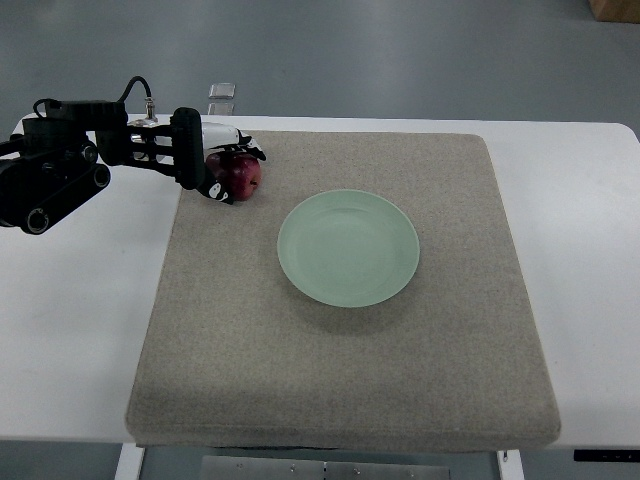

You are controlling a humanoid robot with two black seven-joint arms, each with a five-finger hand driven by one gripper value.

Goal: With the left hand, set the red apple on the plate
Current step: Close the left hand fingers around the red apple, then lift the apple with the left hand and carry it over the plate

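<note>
Left arm (50,180) cut off by left edge. Left hand (222,165) covers apple's (240,177) near-left side. Brown box (614,9) clipped at top-right corner.

Plate (348,247) mid-mat (340,380), apple (238,176) at mat's far-left corner in left hand (222,168), mat on table (70,330).

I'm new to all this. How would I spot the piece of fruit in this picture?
Find the grey mat covering most of the white table, then look to its far left corner, left of the green plate. The apple sits there with the left hand closed around it; it is the only red, round thing in view.
</note>
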